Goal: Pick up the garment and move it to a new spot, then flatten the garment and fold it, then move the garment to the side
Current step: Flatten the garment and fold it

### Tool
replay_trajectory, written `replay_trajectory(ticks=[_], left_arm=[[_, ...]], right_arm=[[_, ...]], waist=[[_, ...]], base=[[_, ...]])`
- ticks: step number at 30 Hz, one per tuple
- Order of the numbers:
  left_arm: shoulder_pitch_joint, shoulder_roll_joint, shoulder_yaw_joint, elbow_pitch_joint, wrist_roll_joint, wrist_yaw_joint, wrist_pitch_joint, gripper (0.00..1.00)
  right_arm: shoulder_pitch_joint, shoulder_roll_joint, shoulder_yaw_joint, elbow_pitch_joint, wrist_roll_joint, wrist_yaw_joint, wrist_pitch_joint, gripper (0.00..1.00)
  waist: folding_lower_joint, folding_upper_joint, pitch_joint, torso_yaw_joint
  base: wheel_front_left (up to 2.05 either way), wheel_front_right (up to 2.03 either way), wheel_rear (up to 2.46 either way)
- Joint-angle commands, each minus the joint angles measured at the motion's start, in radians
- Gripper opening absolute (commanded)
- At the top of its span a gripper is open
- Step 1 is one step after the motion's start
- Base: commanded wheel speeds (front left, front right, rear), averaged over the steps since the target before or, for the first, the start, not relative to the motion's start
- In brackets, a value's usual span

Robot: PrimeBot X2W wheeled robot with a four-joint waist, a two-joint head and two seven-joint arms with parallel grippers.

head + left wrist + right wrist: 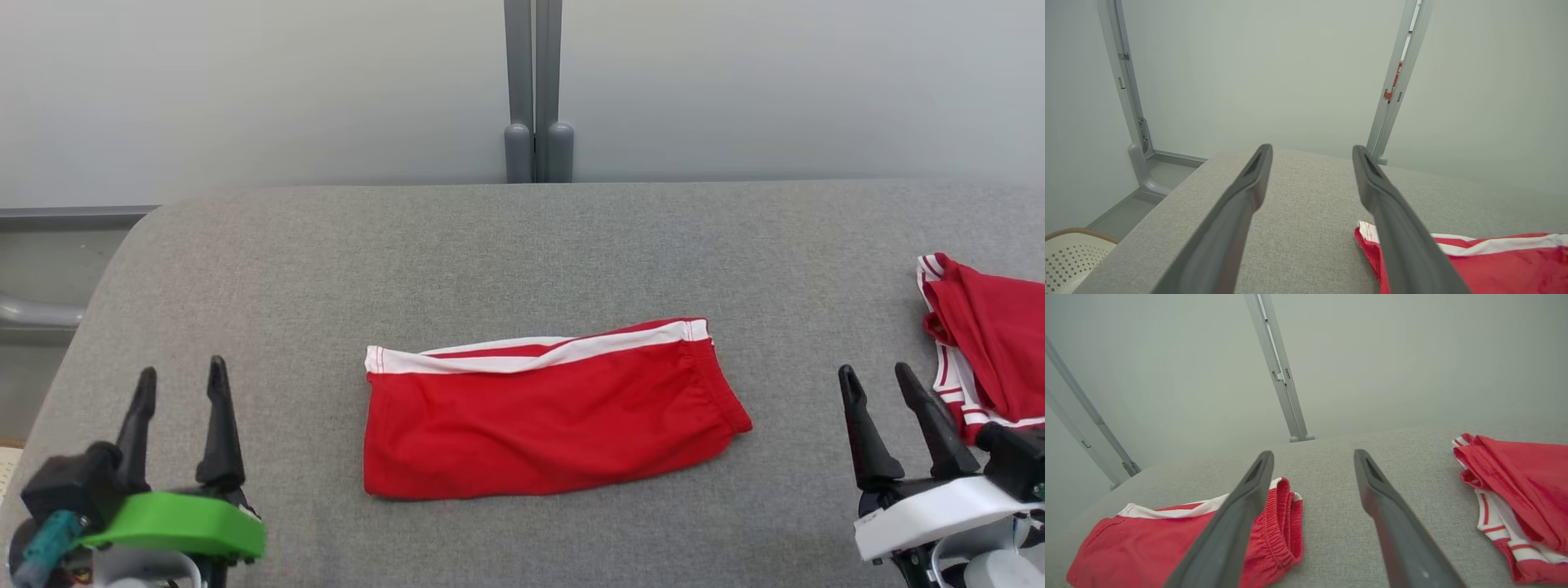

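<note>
Second red garment runs off the head view's right edge, its near corner behind the right gripper. Left wrist view: folded red garment cut by right and bottom edges, white basket by the lower-left corner; orange tag on the post too small to read.

The garment lies on the middle of the desk, between the left tool at the near left and the right tool at the near right, apart from both. A second heap of clothing sits at the desk's right edge (just beside the right tool). A post stands behind the far edge. A basket sits lower down, off the desk's left side.
</note>
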Motion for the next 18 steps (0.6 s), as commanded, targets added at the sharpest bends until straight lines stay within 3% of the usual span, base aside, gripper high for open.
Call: replay_trajectory(ticks=[1,8,18], left_arm=[[0.041,-0.032,0.020,0.003,0.034,-0.033,-0.002,1.00],[0.095,-0.170,0.089,0.056,0.147,-0.182,-0.003,1.00],[0.032,-0.257,0.128,0.104,0.219,-0.283,-0.002,1.00]], right_arm=[[0.009,-0.005,0.010,0.020,-0.009,0.001,-0.002,1.00],[-0.074,-0.014,0.096,0.147,0.007,0.001,-0.001,1.00],[-0.301,0.028,0.160,0.368,-0.037,0.001,0.094,1.00]], waist=[[0.0001,0.0000,-0.001,0.001],[0.0001,0.0000,0.007,0.022],[0.0001,0.0000,0.066,0.088]], base=[[0.00,0.00,0.00],[0.00,0.00,0.00],[0.00,0.00,0.00]])
